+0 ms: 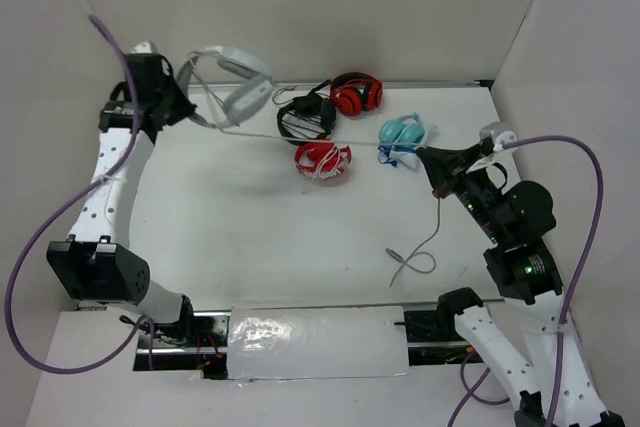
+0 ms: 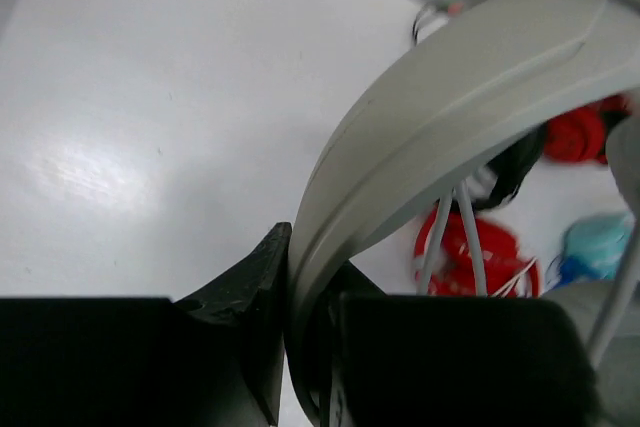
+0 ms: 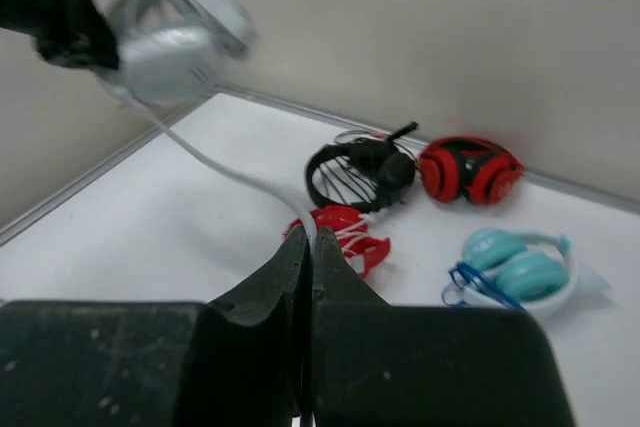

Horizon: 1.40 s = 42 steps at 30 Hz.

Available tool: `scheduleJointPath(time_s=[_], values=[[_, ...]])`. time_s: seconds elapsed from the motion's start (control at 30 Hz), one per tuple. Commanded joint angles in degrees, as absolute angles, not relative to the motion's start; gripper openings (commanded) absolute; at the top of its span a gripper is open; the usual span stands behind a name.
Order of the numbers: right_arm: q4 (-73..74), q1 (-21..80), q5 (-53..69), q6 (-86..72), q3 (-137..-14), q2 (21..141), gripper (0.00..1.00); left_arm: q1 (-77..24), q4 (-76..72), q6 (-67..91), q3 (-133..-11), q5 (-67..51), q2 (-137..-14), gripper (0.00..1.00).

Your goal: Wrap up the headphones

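White table (image 1: 250,237) lies under both arms; my left gripper (image 1: 183,102) is squeezed tight on the band (image 2: 440,137) of the headphones (image 1: 238,87), holding them up by the far left corner; my right gripper (image 1: 433,161) is pinched on the cable (image 3: 240,179), pulled straight between the two. I think the wrapping has hardly begun, as the loose end lies on the table; the cups (image 3: 165,62) look blurry, so I cannot tell if any loops are on.
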State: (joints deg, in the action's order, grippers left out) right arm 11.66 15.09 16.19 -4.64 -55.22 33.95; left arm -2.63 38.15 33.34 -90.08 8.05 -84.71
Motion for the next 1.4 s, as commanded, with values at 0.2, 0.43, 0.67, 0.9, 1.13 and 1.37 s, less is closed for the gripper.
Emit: scheduleJointPath(time_s=[0.2, 0.43, 0.67, 0.9, 1.13, 1.37], values=[[9.5, 13.54, 4.66, -8.61, -54.58, 28.12, 0.0, 14.06, 36.65, 38.67, -100.91, -4.21, -87.63, 0.0], [9.49, 13.54, 18.41, -8.35, -57.48, 32.25, 0.0, 13.89, 37.16, 41.22, -98.69, -3.96, -87.53, 0.0], [12.38, 18.27, 34.7, -2.83, -61.51, 35.76, 0.0, 6.07, 43.59, 40.61, -104.68, 6.59, -96.58, 0.0], [19.15, 38.36, 29.2, 6.14, -73.71, 46.83, 0.0, -7.96, 43.94, 38.59, -105.9, 13.34, -103.96, 0.0], [25.57, 49.22, 16.88, 10.11, -90.25, 66.79, 0.0, -21.08, 44.48, 33.58, -105.22, 22.82, -109.08, 0.0], [24.08, 36.76, 13.71, 8.79, -98.59, 69.17, 0.0, -33.29, 25.77, 20.14, -80.54, 19.8, -94.77, 0.0]])
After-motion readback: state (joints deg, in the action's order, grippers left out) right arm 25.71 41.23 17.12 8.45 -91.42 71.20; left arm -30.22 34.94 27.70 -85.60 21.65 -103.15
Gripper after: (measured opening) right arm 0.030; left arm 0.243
